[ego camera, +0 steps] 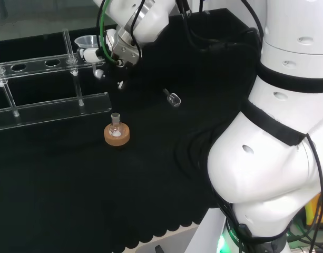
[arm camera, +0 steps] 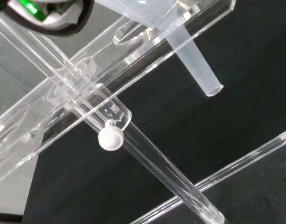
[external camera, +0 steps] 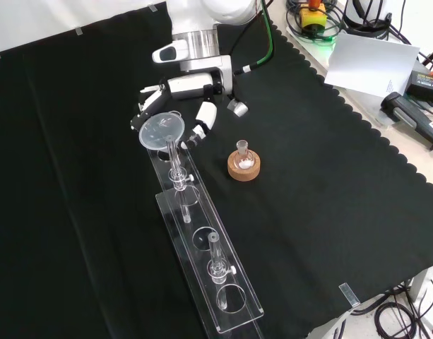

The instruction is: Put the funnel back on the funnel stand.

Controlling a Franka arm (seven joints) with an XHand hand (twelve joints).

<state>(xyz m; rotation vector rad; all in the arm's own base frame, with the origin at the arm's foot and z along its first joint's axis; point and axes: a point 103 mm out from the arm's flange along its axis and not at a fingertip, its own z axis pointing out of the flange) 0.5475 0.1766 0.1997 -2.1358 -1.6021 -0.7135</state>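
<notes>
Wrist view: funnel [arm camera: 189,56] stem pokes down through funnel stand [arm camera: 133,51] hole. Hand [external camera: 191,127] just behind, fingers curled round funnel bowl. Left: let go.

You are looking at a laboratory bench set up for robot trials. A black cloth [external camera: 75,176] with a scalloped edge covers the bench, and on it stands chemistry ware: a clear acrylic funnel stand [external camera: 209,261] with round holes and upright rods, a clear funnel [external camera: 162,131], and a small glass flask [external camera: 242,157] seated in a cork ring [external camera: 243,170]. Past the cloth's edge in the front view you see cables [external camera: 386,314], a sheet of paper [external camera: 368,63] and bench tools [external camera: 414,116].
</notes>
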